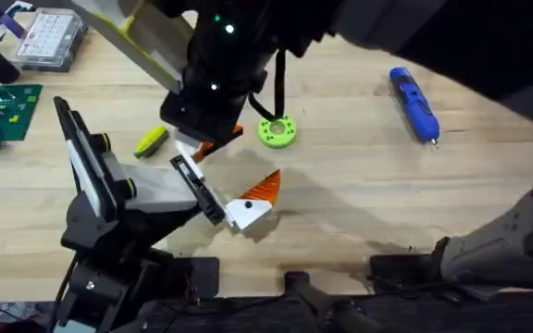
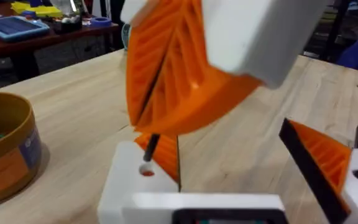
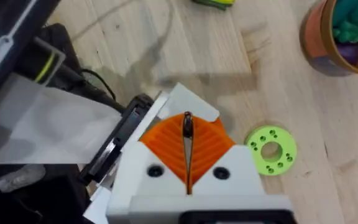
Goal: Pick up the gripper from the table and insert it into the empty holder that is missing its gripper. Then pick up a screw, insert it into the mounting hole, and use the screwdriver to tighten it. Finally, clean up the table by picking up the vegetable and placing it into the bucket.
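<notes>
The right gripper (image 1: 213, 146) hangs left of centre in the overhead frame, its orange pads pressed together on a thin dark screw (image 3: 187, 126) that points down. It grips the screw by the upper end, probably so the tip stays free to enter a hole.

Just under it, the spare gripper (image 3: 188, 99) is already seated on 1 of the 2 flat black arms of the holder (image 1: 137, 190), which stands at the lower left. In the left wrist view the screw tip sits just above a small round hole in a white body. I judge this to be the mounting hole, with the screw not yet in. A second wedge (image 1: 253, 199) sits at the other end of the same black arm, toward the lower centre.

The left gripper (image 2: 229, 149) is spread wide and clamps nothing.

The screwdriver (image 1: 415, 104) lies alone at the upper right, well apart from the work, waiting for the tightening step. The vegetable (image 1: 152, 141) lies on the table (image 1: 359, 203) left of the right gripper, near the holder's knobs. The bucket (image 3: 340, 37) already holds other toy pieces. A green ring (image 1: 277, 130) lies right of the right gripper, clear of the screw's path.
</notes>
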`<move>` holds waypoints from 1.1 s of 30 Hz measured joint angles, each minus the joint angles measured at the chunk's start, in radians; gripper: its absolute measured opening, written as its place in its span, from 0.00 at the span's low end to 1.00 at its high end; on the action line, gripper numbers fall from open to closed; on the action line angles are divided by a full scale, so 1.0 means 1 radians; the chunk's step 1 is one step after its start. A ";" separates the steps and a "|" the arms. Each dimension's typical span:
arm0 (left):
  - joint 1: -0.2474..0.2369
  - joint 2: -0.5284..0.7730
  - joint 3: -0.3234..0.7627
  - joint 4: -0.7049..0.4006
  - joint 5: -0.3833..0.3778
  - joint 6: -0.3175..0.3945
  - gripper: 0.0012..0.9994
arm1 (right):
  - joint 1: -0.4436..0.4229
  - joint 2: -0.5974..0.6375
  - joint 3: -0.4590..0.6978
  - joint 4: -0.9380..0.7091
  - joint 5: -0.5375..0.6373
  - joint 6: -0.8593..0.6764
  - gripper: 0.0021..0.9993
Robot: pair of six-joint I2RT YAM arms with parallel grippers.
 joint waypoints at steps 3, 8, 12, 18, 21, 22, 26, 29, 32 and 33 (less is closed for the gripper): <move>0.000 0.000 0.000 0.000 0.000 0.000 0.99 | 0.000 0.000 0.000 0.001 0.001 0.000 0.01; 0.000 0.000 0.000 0.000 0.000 0.000 0.99 | 0.000 0.000 0.000 0.000 0.001 0.000 0.01; 0.000 0.000 0.000 0.000 0.000 0.000 0.99 | 0.000 0.000 0.000 0.000 0.001 0.000 0.01; 0.000 0.000 0.000 0.000 0.000 0.000 0.99 | 0.000 0.007 0.000 0.000 0.001 0.000 0.01; 0.000 0.000 0.000 0.000 0.000 0.000 0.99 | 0.000 0.017 0.000 0.000 0.001 0.000 0.01; 0.000 0.000 0.000 0.000 0.000 0.000 0.99 | 0.000 0.020 0.000 0.000 0.001 0.000 0.01; 0.000 0.000 0.000 0.000 0.000 0.000 0.99 | 0.000 0.029 0.000 0.000 0.001 0.000 0.01; 0.000 0.000 0.000 0.000 0.000 0.000 0.99 | 0.000 0.032 0.000 0.000 0.001 0.000 0.01; 0.000 0.000 0.000 0.000 0.000 0.000 0.99 | 0.000 0.033 0.000 0.000 0.001 0.000 0.01; 0.000 0.000 0.000 0.000 0.000 0.000 0.99 | 0.000 0.034 0.000 0.000 0.001 0.000 0.01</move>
